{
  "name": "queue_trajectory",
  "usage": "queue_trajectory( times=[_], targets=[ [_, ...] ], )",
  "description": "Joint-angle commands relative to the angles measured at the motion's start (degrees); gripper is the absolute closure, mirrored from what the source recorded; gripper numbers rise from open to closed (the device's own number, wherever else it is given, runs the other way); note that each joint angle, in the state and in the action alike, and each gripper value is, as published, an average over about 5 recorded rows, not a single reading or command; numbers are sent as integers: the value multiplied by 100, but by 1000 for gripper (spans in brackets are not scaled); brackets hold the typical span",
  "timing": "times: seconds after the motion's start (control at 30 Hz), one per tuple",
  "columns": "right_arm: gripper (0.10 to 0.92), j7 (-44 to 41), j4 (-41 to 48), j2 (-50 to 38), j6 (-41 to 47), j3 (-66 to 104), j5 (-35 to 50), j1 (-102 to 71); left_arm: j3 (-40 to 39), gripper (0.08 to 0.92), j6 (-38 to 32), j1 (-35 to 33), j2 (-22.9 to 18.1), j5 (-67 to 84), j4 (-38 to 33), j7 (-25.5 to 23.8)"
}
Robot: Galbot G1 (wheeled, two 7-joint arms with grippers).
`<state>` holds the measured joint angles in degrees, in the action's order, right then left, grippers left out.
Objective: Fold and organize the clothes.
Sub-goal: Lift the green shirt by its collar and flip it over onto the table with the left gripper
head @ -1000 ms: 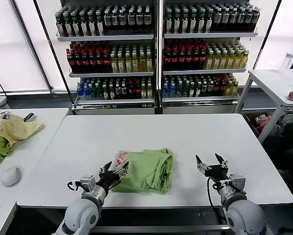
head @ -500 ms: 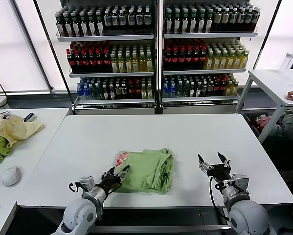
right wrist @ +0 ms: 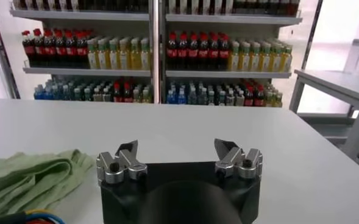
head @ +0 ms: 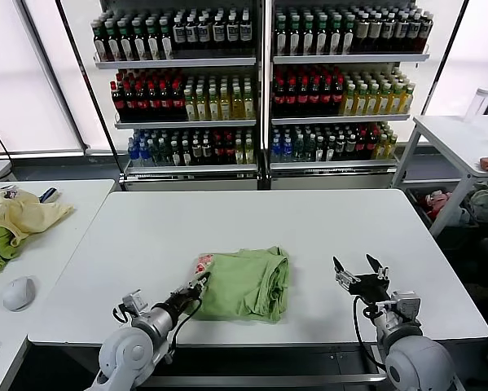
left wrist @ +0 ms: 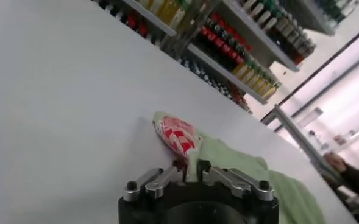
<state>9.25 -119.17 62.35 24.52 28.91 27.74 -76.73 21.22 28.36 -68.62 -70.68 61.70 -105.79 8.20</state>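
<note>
Shirt (head: 245, 283) looks folded on bench (head: 309, 228); my left claw (head: 196, 288) together at its edge, right claw (head: 361, 274) apart, tidying left

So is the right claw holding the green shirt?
No, the right claw hangs open over bare table, apart from the green shirt.

T-shirt (head: 245, 283) lies on table (head: 252, 224), near front edge. Left gripper (head: 199, 285) at its left edge; right gripper (head: 360, 273) well apart, to the right.
</note>
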Motion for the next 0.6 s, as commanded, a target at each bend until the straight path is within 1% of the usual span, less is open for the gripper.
queue_trajectory(
  times=[0.03, 0.13, 0.23, 0.37, 0.47, 0.53, 0.6],
  targets=[
    [203, 3, -66, 1, -5, 44, 35, -81, 864, 852, 29, -53, -95, 1428, -232, 14],
    [203, 5, -86, 5, -15, 56, 64, -101, 1257, 886, 55, -98, 38, 1647, -354, 77],
    [203, 6, -114, 14, -26, 62, 96, -109, 1785, 887, 101, -168, 341, 1761, -499, 129],
    [203, 5, -166, 50, -47, 40, 117, -100, 2729, 887, 183, -230, 1144, 1789, -619, 171],
    [203, 1, -212, 83, -68, 12, 118, -103, 3240, 887, 264, -210, 1762, 1681, -603, 244],
    [203, -2, -256, 97, -86, 4, 119, -129, 3398, 887, 308, -184, 2042, 1500, -654, 303],
    [203, -3, -310, 113, -104, 3, 118, -169, 3383, 887, 330, -140, 2200, 1240, -823, 376]
  ],
)
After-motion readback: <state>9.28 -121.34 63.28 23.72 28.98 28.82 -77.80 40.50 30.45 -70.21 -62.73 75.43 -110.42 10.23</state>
